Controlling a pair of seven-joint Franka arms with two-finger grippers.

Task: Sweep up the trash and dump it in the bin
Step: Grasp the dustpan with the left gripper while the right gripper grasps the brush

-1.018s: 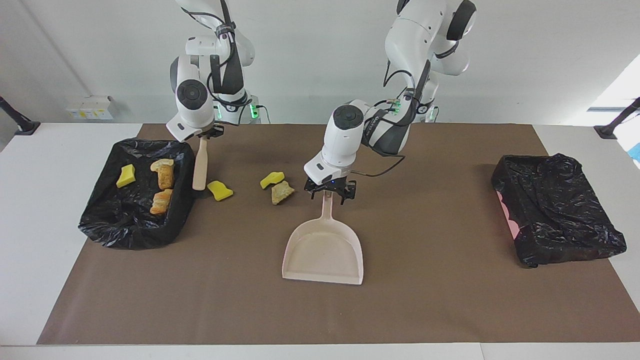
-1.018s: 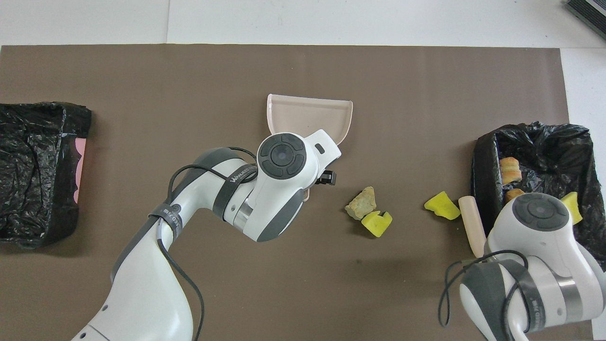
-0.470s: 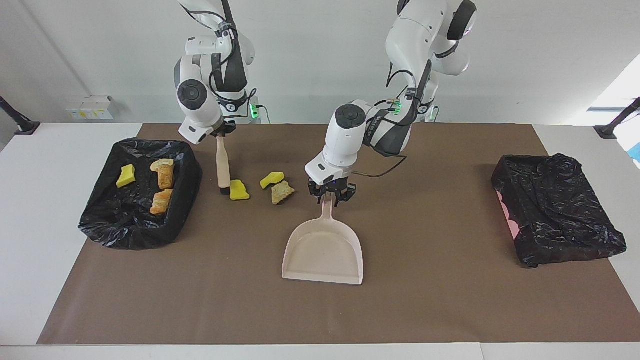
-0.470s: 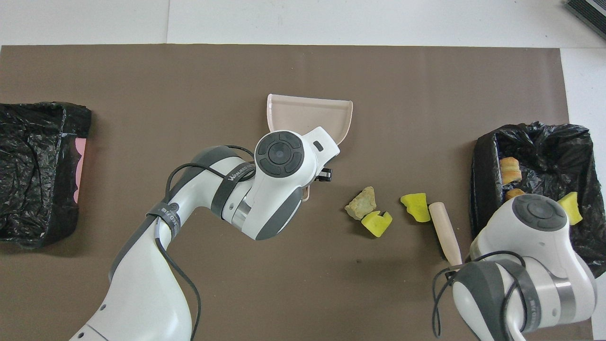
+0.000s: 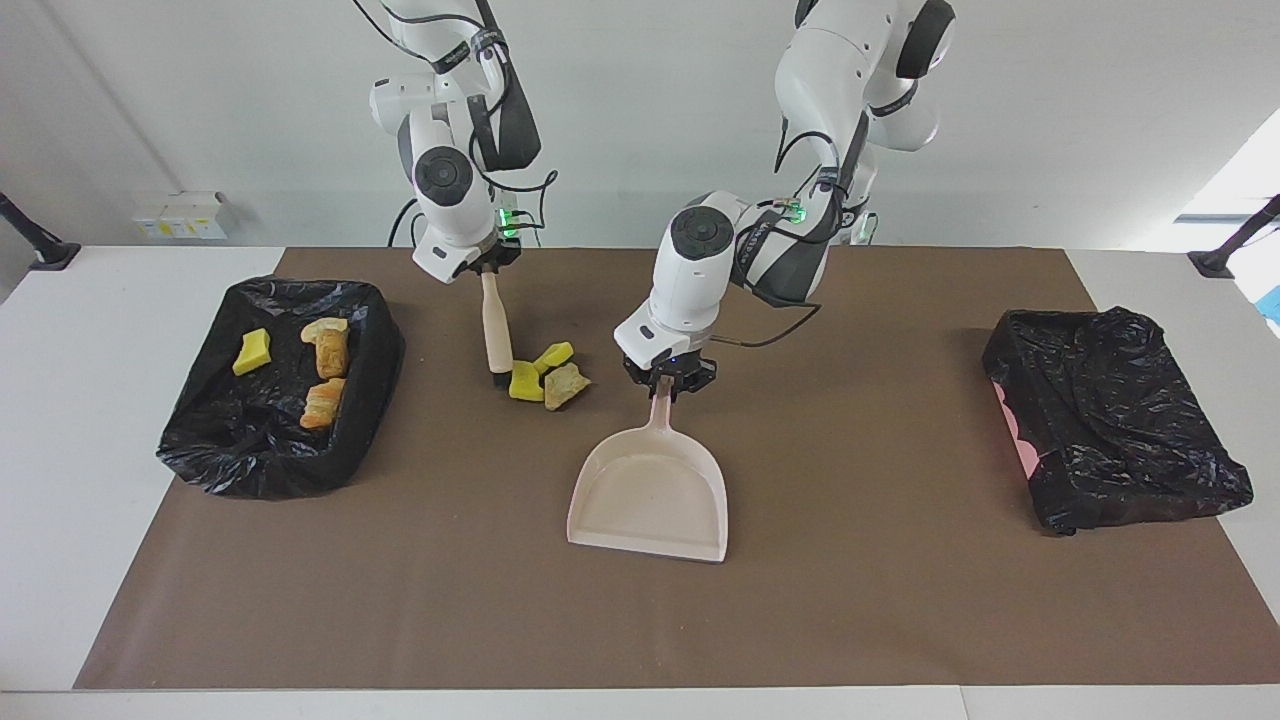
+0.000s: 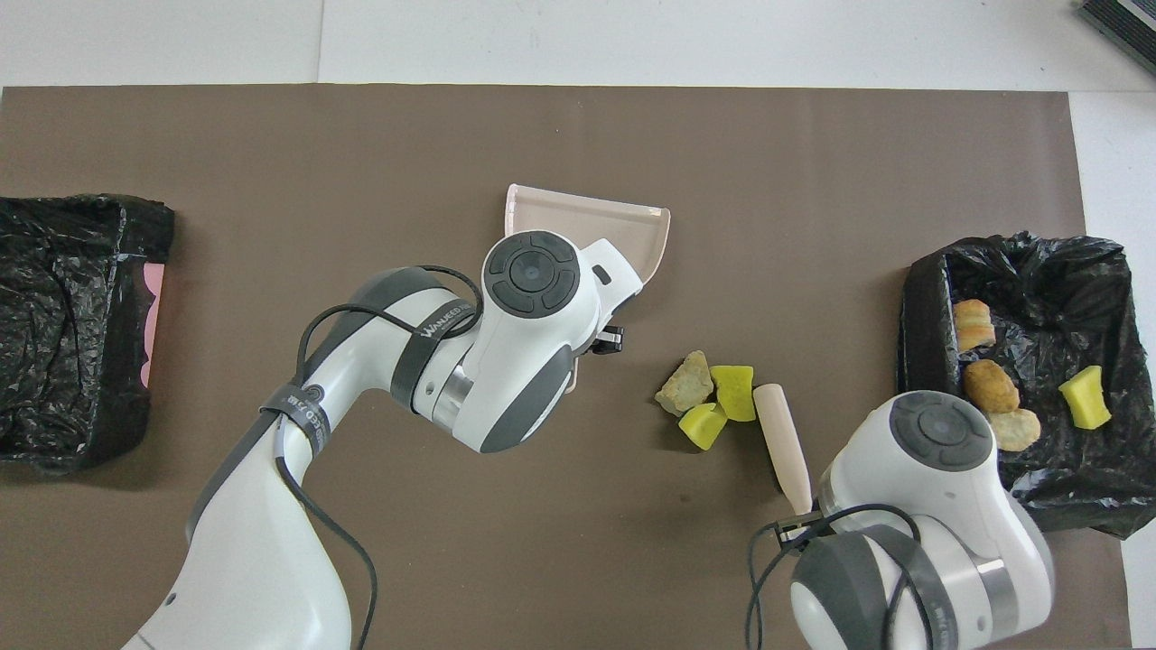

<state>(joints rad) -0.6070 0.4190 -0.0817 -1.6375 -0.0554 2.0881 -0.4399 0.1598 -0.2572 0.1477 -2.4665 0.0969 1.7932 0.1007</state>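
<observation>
Three trash lumps lie together mid-table: a tan one (image 5: 565, 386) (image 6: 685, 384) and two yellow ones (image 5: 524, 381) (image 5: 553, 354) (image 6: 733, 393) (image 6: 701, 426). My right gripper (image 5: 487, 264) is shut on the handle of the beige brush (image 5: 497, 335) (image 6: 782, 442). The brush's lower end touches the nearest yellow lump. My left gripper (image 5: 667, 384) is shut on the handle of the beige dustpan (image 5: 650, 495) (image 6: 587, 217). The pan lies beside the lumps, its mouth facing away from the robots. The black-lined bin (image 5: 300, 290) (image 6: 921, 298) at the right arm's end holds several more lumps.
A second black-lined bin (image 5: 1110, 400) (image 6: 72, 316) sits at the left arm's end of the table, with a pink edge showing. A brown mat (image 5: 900, 600) covers the work area, with white table around it.
The right gripper swept the brush toward the left arm's end, pushing one yellow lump against the other two. The left gripper closed on the dustpan handle, and the pan shifted slightly.
</observation>
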